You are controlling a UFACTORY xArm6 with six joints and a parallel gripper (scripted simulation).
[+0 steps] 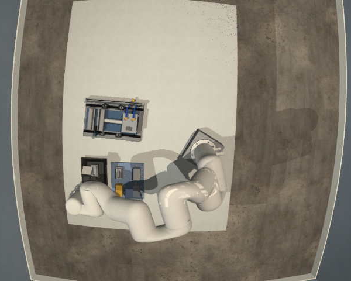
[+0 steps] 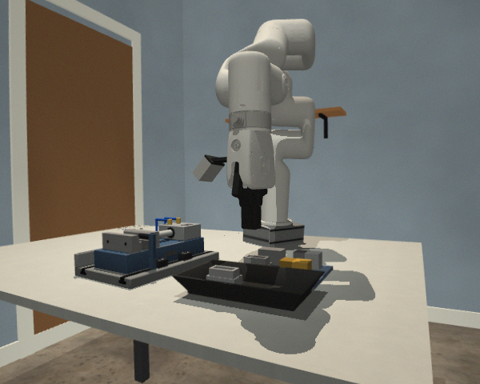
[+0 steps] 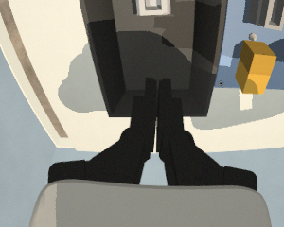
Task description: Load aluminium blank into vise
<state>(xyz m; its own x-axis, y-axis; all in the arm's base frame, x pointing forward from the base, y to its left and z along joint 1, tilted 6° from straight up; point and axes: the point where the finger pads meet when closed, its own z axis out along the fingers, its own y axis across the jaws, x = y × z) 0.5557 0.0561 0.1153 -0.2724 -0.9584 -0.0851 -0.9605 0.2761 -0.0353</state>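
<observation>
Above the tray [image 1: 82, 178] [image 2: 248, 295] [image 3: 98, 57], your gripper [image 2: 250, 228] [image 3: 156, 94] is closed on nothing, one finished part [image 1: 94, 170] [image 2: 223, 273] [image 3: 152, 6] already inside; next, likely, open and fetch the pocketed part [image 1: 119, 172] [image 2: 256, 259] [image 3: 275, 14] from the plate [image 1: 127, 169] [image 2: 326, 270] [image 3: 231, 44].

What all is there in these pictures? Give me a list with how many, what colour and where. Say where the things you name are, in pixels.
Metal-and-blue vise with blue hoses [image 1: 129, 128] [image 2: 112, 260]: one, on the table
Black sloped-wall tray [image 1: 93, 158] [image 2: 248, 294] [image 3: 98, 71]: one, beside the blue plate
Grey pocketed part [image 1: 94, 170] [image 2: 223, 271] [image 3: 152, 6]: one, in the tray
Flat blue plate [image 1: 127, 178] [image 3: 231, 47]: one, on the table
Yellow block [image 1: 119, 189] [image 2: 294, 263] [image 3: 257, 66]: one, on the plate
Grey blocks: three, on the plate, one pocketed
Cream table [image 1: 151, 60] [image 2: 377, 322]: one
Brown wall panel [image 2: 81, 124]: one, white-framed
White arm [image 1: 139, 211] [image 2: 248, 82]: one
Black claw [image 2: 250, 227] [image 3: 156, 94]: one, shut, above the table
</observation>
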